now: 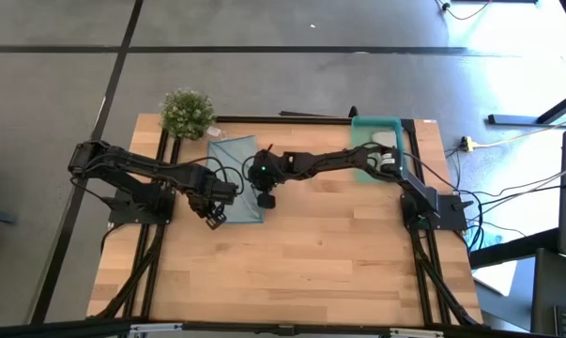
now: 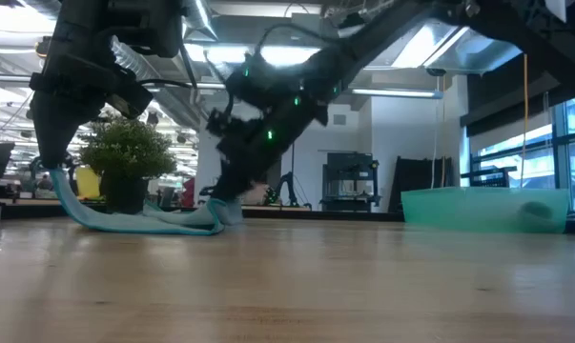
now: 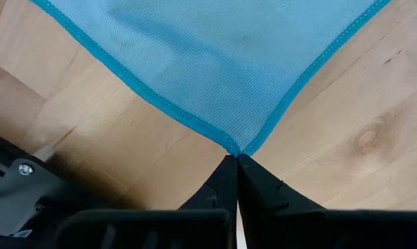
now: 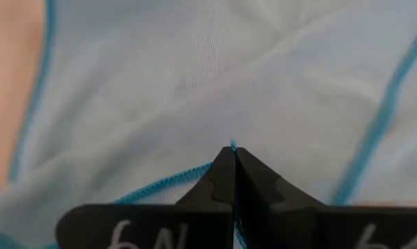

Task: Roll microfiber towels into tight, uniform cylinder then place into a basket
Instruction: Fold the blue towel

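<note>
The light blue microfiber towel [image 1: 236, 178], finely ribbed with a stitched turquoise hem, is lying rumpled on the wooden table [image 1: 301, 272] near the potted plant [image 1: 187, 113]. The left gripper [image 3: 234, 162] is pinching one corner; the right gripper [image 4: 233, 153] is pinching a hem. Only the high view is showing a grey-beige towel [image 1: 384, 138] sitting inside the teal plastic basket [image 1: 359, 124].

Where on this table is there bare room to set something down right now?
The near half of the table is bare wood, in front of both arms. The far edge is crowded: plant, blue towel pinched by the left gripper and right gripper, and teal bin holding a grey towel.
</note>
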Tool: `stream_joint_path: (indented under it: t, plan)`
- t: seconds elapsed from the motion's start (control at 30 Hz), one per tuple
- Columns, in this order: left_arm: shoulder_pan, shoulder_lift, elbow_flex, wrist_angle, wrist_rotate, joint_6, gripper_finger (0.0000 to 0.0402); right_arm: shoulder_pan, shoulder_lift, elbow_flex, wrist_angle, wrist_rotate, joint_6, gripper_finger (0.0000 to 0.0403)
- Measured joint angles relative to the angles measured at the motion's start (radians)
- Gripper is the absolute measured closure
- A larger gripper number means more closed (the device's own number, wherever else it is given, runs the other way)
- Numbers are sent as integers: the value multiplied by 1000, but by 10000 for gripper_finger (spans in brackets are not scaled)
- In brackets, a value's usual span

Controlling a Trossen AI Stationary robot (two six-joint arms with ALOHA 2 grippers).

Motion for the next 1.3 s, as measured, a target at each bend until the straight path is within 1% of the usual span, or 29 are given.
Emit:
stream_joint_path:
  t: [0.13, 0.3, 0.47, 0.57, 0.73, 0.97, 1.17, 1.23, 1.3]
  plan:
    - [0, 0, 0, 1, -9, 0, 402, 0, -63, 36, -63, 5, -30, 400]
    - [-2, -22, 2, -13, 0, 0, 402, 0, -122, 93, -234, 72, -28, 401]
    - [-7, -103, 34, -42, -25, 0, 401, 6, -200, 149, -410, 194, -23, 401]
    - [-8, -155, 70, -82, -71, -13, 402, 8, -254, 169, -473, 264, -15, 401]
    - [-7, -213, 179, -156, -161, -7, 401, 8, -365, 180, -517, 333, 7, 402]
    - [20, -234, 398, -269, -321, 7, 402, 8, -518, 180, -557, 441, 54, 402]
    - [108, -233, 575, -294, -487, 67, 402, 0, -613, 179, -584, 540, 40, 402]
    - [152, -222, 627, -294, -521, 110, 401, -7, -639, 179, -586, 563, 20, 403]
    - [201, -210, 668, -294, -527, 161, 402, -16, -655, 179, -591, 576, 1, 403]
